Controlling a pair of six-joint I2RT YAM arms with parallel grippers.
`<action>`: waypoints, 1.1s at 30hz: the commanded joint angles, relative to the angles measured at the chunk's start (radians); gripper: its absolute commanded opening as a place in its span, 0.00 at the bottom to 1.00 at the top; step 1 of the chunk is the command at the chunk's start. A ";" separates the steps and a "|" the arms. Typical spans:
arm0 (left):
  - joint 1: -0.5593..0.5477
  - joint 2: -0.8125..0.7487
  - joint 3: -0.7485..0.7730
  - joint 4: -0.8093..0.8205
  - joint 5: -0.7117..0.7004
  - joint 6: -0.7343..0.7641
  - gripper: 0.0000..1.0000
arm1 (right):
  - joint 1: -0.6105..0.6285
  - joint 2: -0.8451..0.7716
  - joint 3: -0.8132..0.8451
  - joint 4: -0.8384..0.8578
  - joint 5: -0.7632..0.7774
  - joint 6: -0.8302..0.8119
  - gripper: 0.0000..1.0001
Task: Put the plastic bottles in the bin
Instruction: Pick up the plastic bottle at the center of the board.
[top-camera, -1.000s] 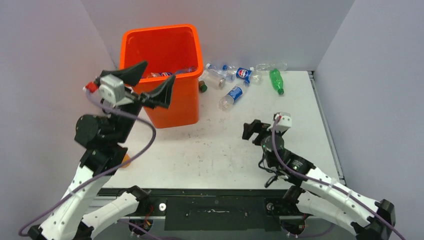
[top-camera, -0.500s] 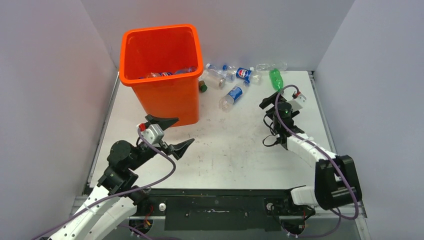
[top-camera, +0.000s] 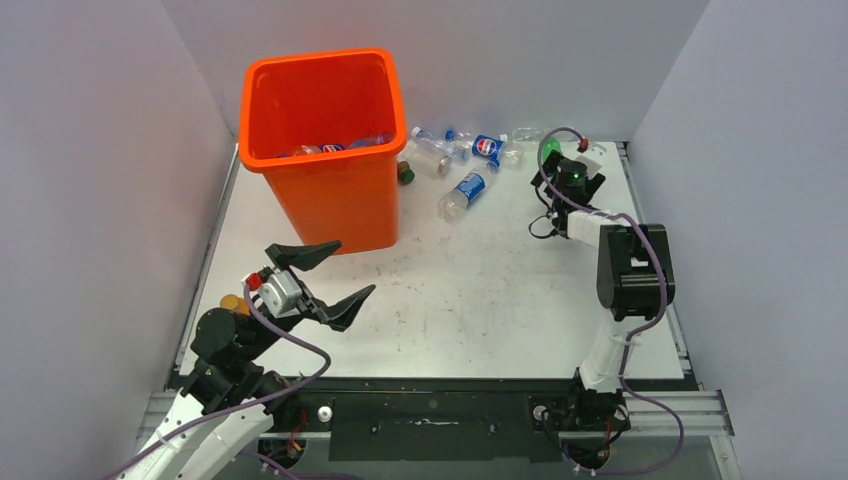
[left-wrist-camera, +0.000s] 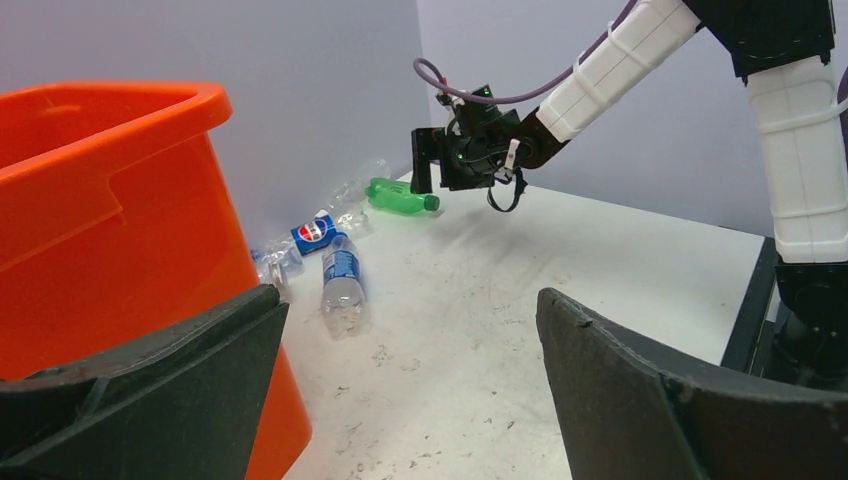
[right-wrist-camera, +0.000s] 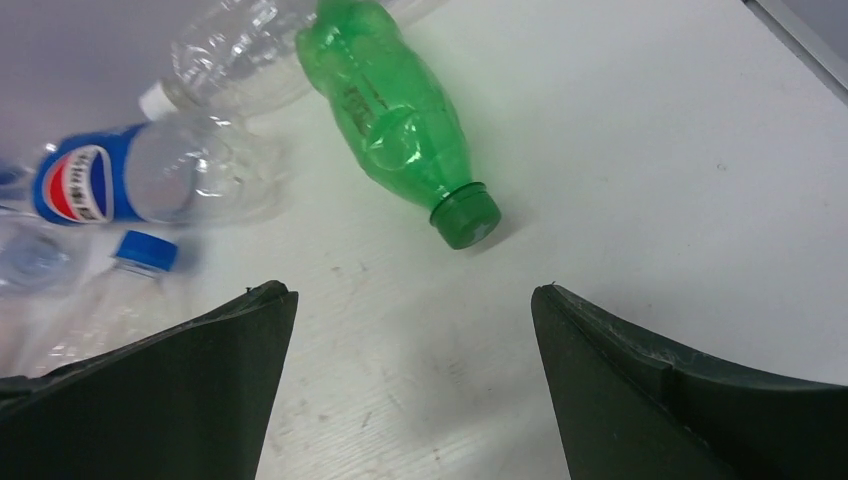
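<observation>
The orange bin (top-camera: 340, 205) stands at the back left with several bottles (top-camera: 335, 148) inside; it also shows in the left wrist view (left-wrist-camera: 120, 200). Loose bottles lie right of it: a blue-label one (top-camera: 467, 190) (left-wrist-camera: 342, 280), a Pepsi-label one (top-camera: 487, 147) (right-wrist-camera: 150, 180), clear ones (top-camera: 430, 155) and a green bottle (top-camera: 549, 148) (right-wrist-camera: 400, 100) (left-wrist-camera: 398, 196). My right gripper (top-camera: 556, 165) (right-wrist-camera: 410, 290) is open and empty, just short of the green bottle's cap. My left gripper (top-camera: 350, 268) (left-wrist-camera: 408, 295) is open and empty, in front of the bin.
A small orange bottle (top-camera: 233, 303) lies at the table's left edge beside my left arm. A dark-capped bottle (top-camera: 405, 173) sits against the bin's right side. Grey walls close in the back and sides. A crumpled clear bottle (right-wrist-camera: 240, 50) lies behind the green one.
My left gripper came down from beside the bin's rim and drew back toward the front. My right arm stretched to the back right, up to the green bottle.
</observation>
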 joint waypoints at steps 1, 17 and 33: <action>-0.003 -0.004 -0.001 0.029 -0.041 0.034 0.96 | -0.044 0.067 0.078 0.031 -0.075 -0.166 0.90; -0.002 0.019 -0.014 0.048 -0.041 0.028 0.96 | -0.085 0.322 0.365 -0.098 -0.159 -0.316 0.90; 0.004 0.043 -0.013 0.055 -0.018 0.010 0.96 | -0.078 0.441 0.518 -0.200 -0.181 -0.328 0.74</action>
